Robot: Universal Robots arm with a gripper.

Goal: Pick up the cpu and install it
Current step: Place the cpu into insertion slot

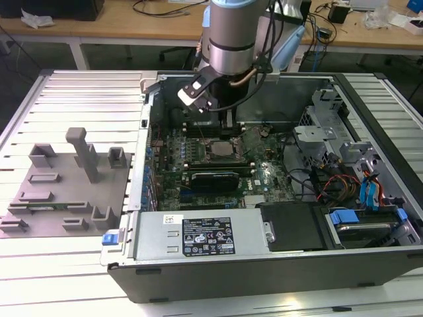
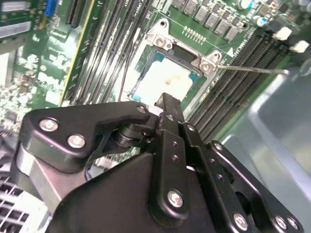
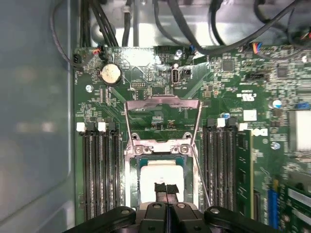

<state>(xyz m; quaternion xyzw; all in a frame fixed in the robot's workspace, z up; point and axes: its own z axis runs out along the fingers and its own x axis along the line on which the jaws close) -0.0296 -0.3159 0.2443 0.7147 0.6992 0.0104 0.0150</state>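
Observation:
The cpu (image 3: 151,180) lies flat in the open socket on the green motherboard (image 3: 233,92), silvery-white top up; in the second wrist view the cpu (image 2: 167,80) sits inside the metal socket frame. My gripper (image 3: 166,188) hangs over the cpu's edge, its two black fingertips pressed together with nothing between them. In the second wrist view the gripper (image 2: 166,101) points down at the chip's near edge. The socket's load plate (image 3: 163,104) is flipped open. In the exterior view the arm stands over the socket (image 1: 221,150) inside the open computer case.
Black memory slots (image 3: 97,170) flank the socket on both sides, and a thin socket lever (image 3: 201,165) stands out beside it. The case holds a power supply (image 1: 201,234), drive cages (image 1: 324,142) and cables. A grey fixture plate (image 1: 63,191) lies at the exterior view's left.

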